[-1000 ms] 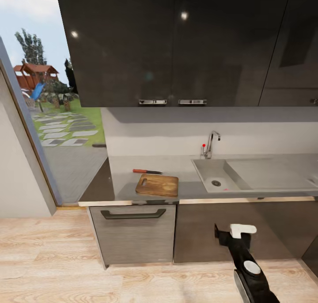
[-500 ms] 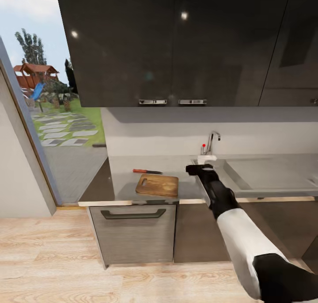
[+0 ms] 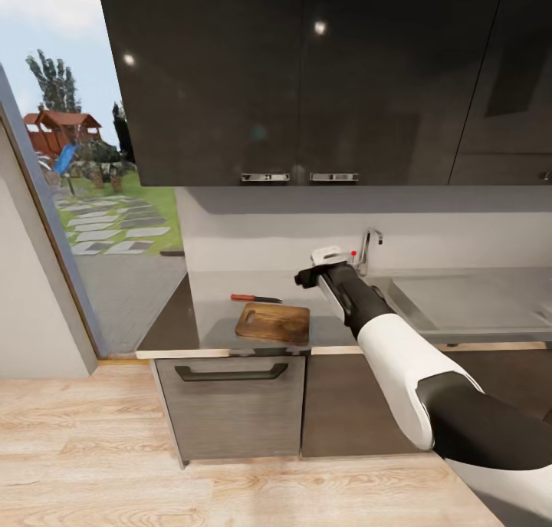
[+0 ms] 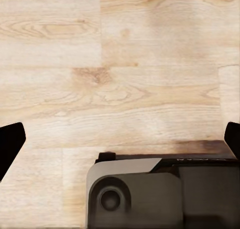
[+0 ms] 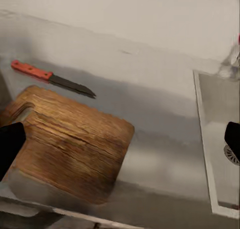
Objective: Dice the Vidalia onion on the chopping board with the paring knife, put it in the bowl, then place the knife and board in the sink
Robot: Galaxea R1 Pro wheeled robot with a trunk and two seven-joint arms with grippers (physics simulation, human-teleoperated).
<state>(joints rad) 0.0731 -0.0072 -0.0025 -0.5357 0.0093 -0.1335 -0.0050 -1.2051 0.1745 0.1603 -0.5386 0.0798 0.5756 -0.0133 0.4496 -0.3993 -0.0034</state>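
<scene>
While the robot's right arm reaches out over the grey countertop (image 3: 207, 297), its right gripper (image 3: 320, 266) hangs above the worktop between the chopping board (image 3: 273, 322) and the sink (image 3: 460, 297), jaws spread wide and holding nothing. From the wrist camera, the dark fingertips (image 5: 10, 144) sit at the frame's opposite edges. The wooden board lies flat near the counter's front edge. The red-handled paring knife (image 3: 255, 298) rests just behind it, apart from it, on the wall side. A chrome faucet (image 3: 368, 249) with a red knob stands behind the steel basin. The left gripper (image 4: 120, 141) points down at the pale wood floor (image 4: 120, 64), fingers wide apart and empty, above part of the robot's dark base (image 4: 160, 194).
</scene>
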